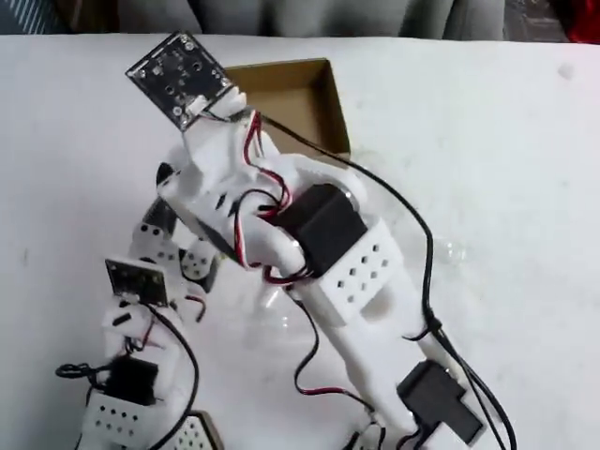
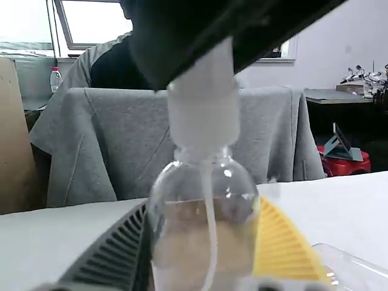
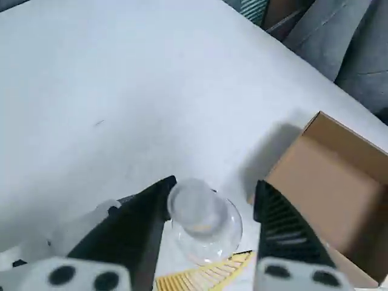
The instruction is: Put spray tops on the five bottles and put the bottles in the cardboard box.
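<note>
A clear bottle (image 2: 203,242) stands upright between the grey and yellow fingers of my left gripper (image 2: 203,267), which is shut on its body. A white spray top (image 2: 203,109) sits on the bottle's neck, its tube hanging down inside. From above, my right gripper (image 3: 215,183) straddles the spray top (image 3: 194,203) with its black fingers (image 3: 139,224) open; one finger touches the cap and the other stands apart. The open cardboard box (image 1: 291,94) lies just beyond both grippers, and its brown inside (image 3: 327,182) is bare where it can be seen.
Another clear bottle (image 2: 345,267) lies on the white table beside the held one. Faint clear bottles (image 1: 450,248) lie to the right of the arms. The right arm and its cables (image 1: 356,272) cross the middle of the table. A chair with a grey jacket stands behind the far edge.
</note>
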Motion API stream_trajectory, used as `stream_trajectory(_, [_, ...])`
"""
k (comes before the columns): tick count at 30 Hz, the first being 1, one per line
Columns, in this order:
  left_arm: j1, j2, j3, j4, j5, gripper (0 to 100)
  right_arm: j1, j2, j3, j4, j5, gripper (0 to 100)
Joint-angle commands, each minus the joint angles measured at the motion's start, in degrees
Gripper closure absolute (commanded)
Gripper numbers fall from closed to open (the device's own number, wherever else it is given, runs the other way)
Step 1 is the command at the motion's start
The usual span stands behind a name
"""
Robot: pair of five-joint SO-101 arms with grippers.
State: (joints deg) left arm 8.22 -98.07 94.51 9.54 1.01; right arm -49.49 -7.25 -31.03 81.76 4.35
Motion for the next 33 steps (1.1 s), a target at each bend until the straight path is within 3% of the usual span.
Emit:
stream_trajectory(1, [-0.48, -0.92, -2.99, -0.35, 0.97, 98, 0.75, -0.84, -2.73, 0.22, 0.44, 82.9])
stream_trajectory(9, [-0.66, -0.92, -2.99, -0.35, 0.97, 98, 2.95, -3.74, -6.07, 0.04, -3.60, 83.3])
stream_trajectory(21, [-0.84, -0.92, -2.90, -0.09, 0.97, 98, 4.00, -6.37, -6.33, -0.13, -3.60, 83.8])
stream_trajectory(25, [-0.84, -0.92, -2.90, -0.09, 0.97, 98, 4.18, -6.81, -6.42, -2.42, -3.69, 98.4])
stream_trajectory(29, [-0.84, -0.92, -2.90, -0.18, 0.97, 98, 6.11, -7.60, -6.07, -3.56, -3.69, 96.6])
stream_trajectory(33, [-0.84, -0.92, -2.90, 0.00, 0.97, 98, 12.53, -7.87, -6.07, -1.27, -3.60, 98.1])
